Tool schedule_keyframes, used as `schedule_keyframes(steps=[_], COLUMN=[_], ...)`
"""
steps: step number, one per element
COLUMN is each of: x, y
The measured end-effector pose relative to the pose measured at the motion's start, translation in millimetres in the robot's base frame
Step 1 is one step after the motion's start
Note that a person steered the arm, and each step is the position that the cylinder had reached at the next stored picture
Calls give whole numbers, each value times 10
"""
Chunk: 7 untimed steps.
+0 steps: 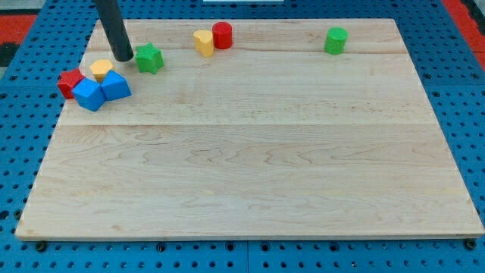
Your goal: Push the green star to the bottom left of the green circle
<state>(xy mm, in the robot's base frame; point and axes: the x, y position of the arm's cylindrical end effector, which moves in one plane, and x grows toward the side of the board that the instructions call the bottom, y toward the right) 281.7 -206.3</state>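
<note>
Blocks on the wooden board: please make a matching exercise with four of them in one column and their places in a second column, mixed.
Column 1:
1. green star
2. green circle
3. red cylinder
4. the two blue blocks

Column 2:
A. far at the view's left edge, beside a red and a yellow block
B. near the view's top right
C. just right of my tip
D. touching the yellow heart, top centre

Pairs: 1-C, 2-B, 3-D, 4-A
</note>
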Motion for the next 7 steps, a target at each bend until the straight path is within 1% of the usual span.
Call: schedule_keyframes(steps=[1,2,3,4,5,6,7], x=[327,817,958,1129,1111,1243,1377], y=[740,1593,1375,2360,3440,3395,2920])
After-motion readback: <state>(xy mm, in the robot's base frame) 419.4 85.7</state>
